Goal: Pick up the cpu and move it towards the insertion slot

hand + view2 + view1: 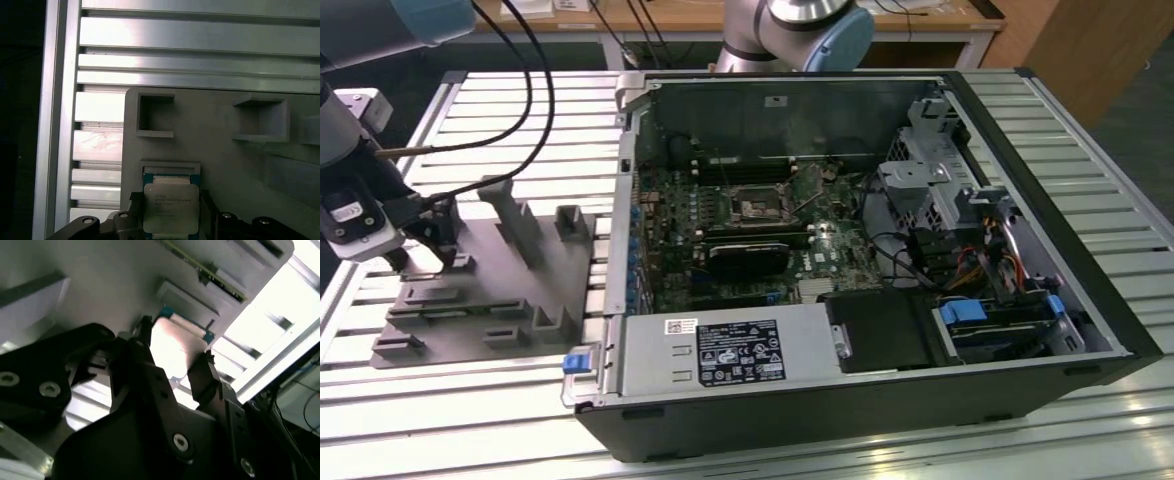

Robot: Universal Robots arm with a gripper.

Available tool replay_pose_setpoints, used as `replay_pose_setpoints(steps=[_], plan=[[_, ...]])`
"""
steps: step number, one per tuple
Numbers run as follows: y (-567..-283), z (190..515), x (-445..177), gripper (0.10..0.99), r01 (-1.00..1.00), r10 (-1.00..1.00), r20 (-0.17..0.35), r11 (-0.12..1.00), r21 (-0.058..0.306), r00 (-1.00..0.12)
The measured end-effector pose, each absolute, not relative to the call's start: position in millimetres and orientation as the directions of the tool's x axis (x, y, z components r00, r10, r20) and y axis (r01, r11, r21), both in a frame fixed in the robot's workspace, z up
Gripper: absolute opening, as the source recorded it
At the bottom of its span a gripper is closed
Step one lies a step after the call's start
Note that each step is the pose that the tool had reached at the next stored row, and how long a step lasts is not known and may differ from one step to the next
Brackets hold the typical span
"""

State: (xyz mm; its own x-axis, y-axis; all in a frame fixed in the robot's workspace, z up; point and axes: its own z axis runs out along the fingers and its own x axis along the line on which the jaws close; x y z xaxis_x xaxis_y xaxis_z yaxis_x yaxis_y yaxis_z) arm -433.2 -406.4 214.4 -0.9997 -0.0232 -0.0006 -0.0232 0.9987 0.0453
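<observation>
The cpu (170,207), a small square chip with a silvery top and a blue-green rim, lies in a shallow pocket near the corner of the grey fixture plate (225,165). My gripper (171,215) is down over it, and the black fingers (136,212) press against two opposite edges of the chip. In the second wrist view the cpu (176,342) shows as a bright plate between the same fingers (205,372). On the exterior view's left the gripper (420,258) stands low over the fixture plate (480,320). The insertion slot (754,206) sits on the green board inside the open computer case.
Grey upright fixture blocks (514,220) rise from the plate close to the gripper. The case's wall (630,200) stands between plate and board. A black card lies just in front of the slot. Cables (520,90) hang from the arm.
</observation>
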Motion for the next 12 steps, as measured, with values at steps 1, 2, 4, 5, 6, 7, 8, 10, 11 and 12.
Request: replay_pose_setpoints(steps=[1,2,4,5,6,7,8,10,11,12], plan=[[-406.4,215.4,-433.2,0.541,-0.023,-0.023,-0.001,0.999,0.045,-1.0],[-406.4,216.5,-433.2,0.541,-0.023,-0.023,-0.001,0.999,0.045,-1.0],[-406.3,218.5,-433.2,0.541,-0.023,-0.023,-0.001,0.999,0.045,-1.0],[-406.4,219.6,-433.2,0.541,-0.023,-0.023,-0.001,0.999,0.045,-1.0],[-406.3,220.5,-433.2,0.541,-0.023,-0.023,-0.001,0.999,0.045,-1.0],[-406.3,221.4,-433.2,0.541,-0.023,-0.023,-0.001,0.999,0.045,-1.0],[-406.3,222.1,-433.2,0.541,-0.023,-0.023,-0.001,0.999,0.045,-1.0],[-406.3,223.3,-433.2,0.541,-0.023,-0.023,-0.001,0.999,0.045,-1.0],[-406.3,224.1,-433.2,0.541,-0.023,-0.023,-0.001,0.999,0.045,-1.0],[-406.3,225.1,-433.2,0.541,-0.023,-0.023,-0.001,0.999,0.045,-1.0]])
